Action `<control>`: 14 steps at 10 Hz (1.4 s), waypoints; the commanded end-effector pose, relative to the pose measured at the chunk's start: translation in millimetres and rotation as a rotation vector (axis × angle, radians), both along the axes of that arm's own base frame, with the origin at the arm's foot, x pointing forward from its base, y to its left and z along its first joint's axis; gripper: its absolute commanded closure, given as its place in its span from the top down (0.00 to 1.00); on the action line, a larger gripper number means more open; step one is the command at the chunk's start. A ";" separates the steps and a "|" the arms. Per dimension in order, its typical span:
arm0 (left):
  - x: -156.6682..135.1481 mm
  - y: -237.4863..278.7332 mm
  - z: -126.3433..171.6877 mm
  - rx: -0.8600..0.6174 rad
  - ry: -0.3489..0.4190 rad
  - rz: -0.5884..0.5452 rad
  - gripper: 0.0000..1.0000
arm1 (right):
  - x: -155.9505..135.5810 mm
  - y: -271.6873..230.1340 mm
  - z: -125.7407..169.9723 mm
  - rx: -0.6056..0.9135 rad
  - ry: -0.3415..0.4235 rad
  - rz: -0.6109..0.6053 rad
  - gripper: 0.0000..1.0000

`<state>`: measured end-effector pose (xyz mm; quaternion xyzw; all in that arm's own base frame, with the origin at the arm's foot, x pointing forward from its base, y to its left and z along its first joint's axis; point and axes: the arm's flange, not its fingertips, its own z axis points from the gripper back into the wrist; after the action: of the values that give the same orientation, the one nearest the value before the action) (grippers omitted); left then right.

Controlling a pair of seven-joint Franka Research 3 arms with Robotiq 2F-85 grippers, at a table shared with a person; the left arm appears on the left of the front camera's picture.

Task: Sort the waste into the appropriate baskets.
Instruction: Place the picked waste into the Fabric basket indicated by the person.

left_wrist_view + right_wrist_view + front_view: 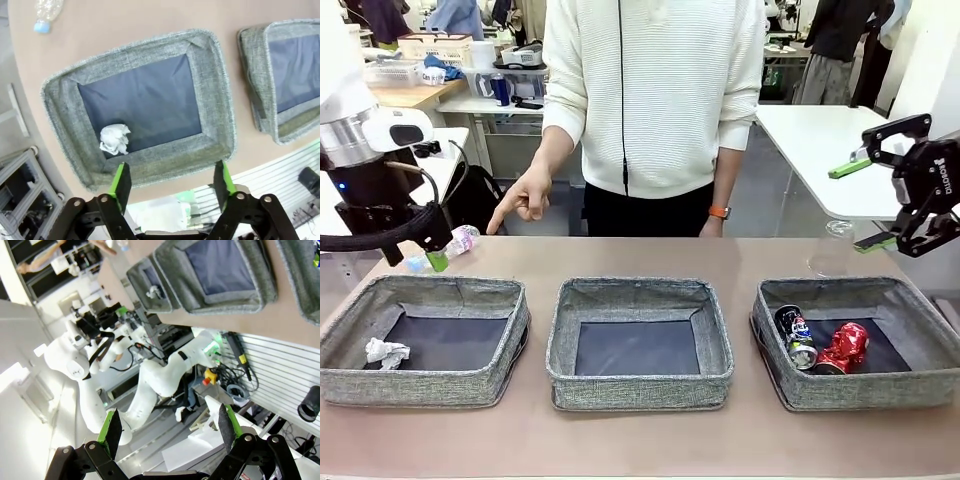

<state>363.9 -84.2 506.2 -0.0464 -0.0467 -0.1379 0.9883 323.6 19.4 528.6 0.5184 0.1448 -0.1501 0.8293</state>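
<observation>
A crumpled white paper ball (386,352) (114,139) lies in the left basket (470,375) (215,100). My left gripper (417,258) (171,180) hangs above that basket's near side, open, with nothing between its fingers. A pink-labelled clear bottle (452,246) with a blue cap (42,26) lies on the table just behind the basket. The middle basket (640,378) (260,65) holds nothing. A dark printed can (796,335) and a crushed red can (845,347) rest in the right basket (840,390). Above and to the right of it, my right gripper (868,203) (168,427) is raised and open.
A person in a white sweater stands at the far edge, one hand (525,200) pointing down toward the table near the bottle. A clear plastic cup stands behind the right basket. Bare table runs in front of the baskets.
</observation>
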 end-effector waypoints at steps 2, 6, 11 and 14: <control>1.3 -2.5 28.5 -0.350 0.111 0.125 1.00 | 0.2 1.2 4.7 0.014 0.017 -0.009 1.00; 14.9 47.4 45.5 -0.968 0.313 0.218 1.00 | 0.2 1.2 4.7 0.014 0.017 -0.009 1.00; 2.1 121.6 7.3 -1.190 0.455 0.346 1.00 | 0.2 1.2 4.7 0.014 0.017 -0.009 1.00; 8.8 121.4 8.5 -1.149 0.395 0.292 1.00 | 0.2 1.2 4.7 0.014 0.017 -0.009 1.00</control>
<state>365.3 48.2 505.1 -0.5955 0.0817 0.0847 0.7947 323.5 19.1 528.6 0.5185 0.1448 -0.1505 0.8292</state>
